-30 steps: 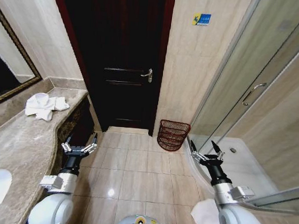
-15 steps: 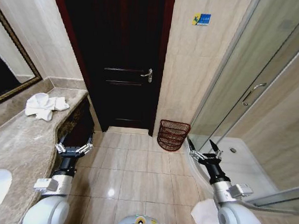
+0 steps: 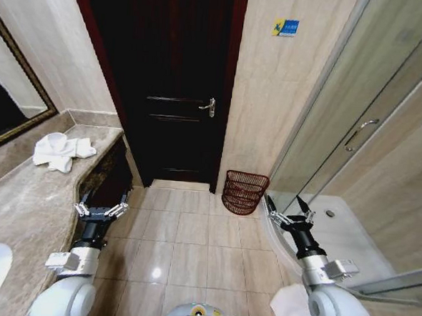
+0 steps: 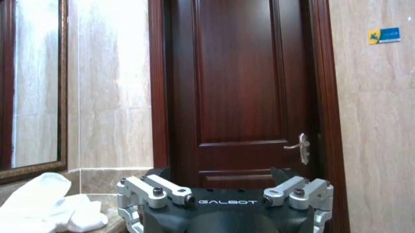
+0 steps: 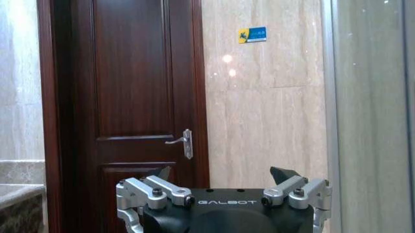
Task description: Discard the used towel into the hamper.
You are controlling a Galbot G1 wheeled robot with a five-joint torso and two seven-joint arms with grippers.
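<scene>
change: left pincer has drifted left toward the surface, jaws apart, empty.
right pincer: apart, empty, idle.
towel: untouched; hamper awaits.

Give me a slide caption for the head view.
Towel on counter, hamper by door, both tools open: left tool, right tool.

A dark wooden door with a lever handle stands shut. A blue sticker marks the tiled wall beside it; a framed mirror hangs above the marble counter.
</scene>
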